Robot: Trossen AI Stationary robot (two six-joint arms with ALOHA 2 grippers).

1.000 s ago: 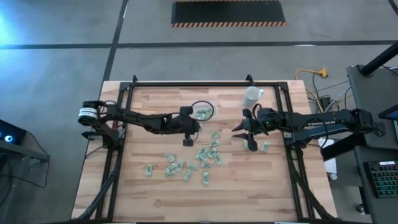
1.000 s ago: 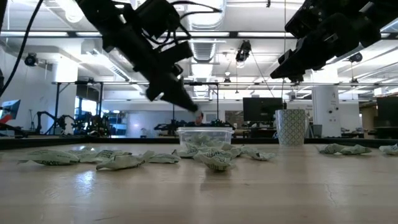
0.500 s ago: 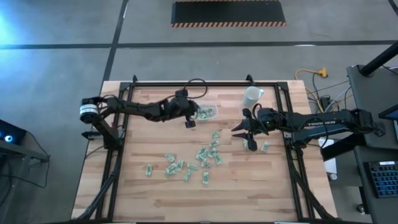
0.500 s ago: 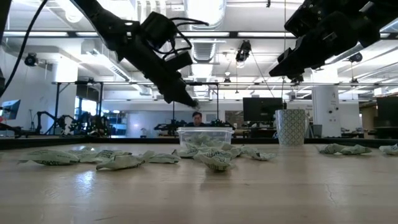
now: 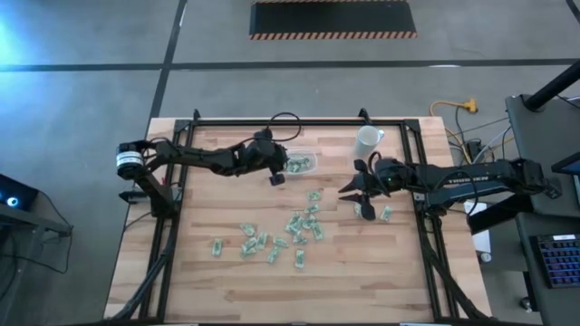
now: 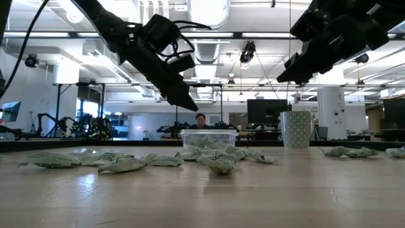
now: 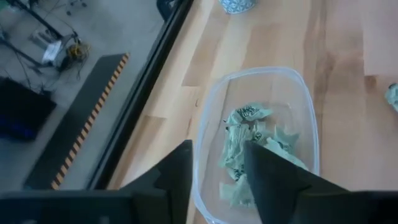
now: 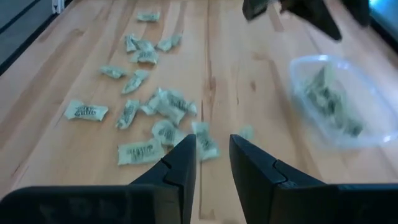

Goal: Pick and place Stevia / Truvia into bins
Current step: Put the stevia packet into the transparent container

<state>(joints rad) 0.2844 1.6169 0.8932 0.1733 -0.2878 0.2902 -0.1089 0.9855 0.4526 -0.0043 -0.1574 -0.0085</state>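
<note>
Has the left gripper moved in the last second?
Yes. In the high view the left gripper has gone from the bare table near the loose packets to the edge of the clear container. Most of that move came early.

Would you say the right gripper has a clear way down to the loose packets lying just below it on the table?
Probably yes. The right gripper hangs open above the table, and in its wrist view the packets lie uncovered ahead. The left gripper is off by the bin, out of the way.
</note>
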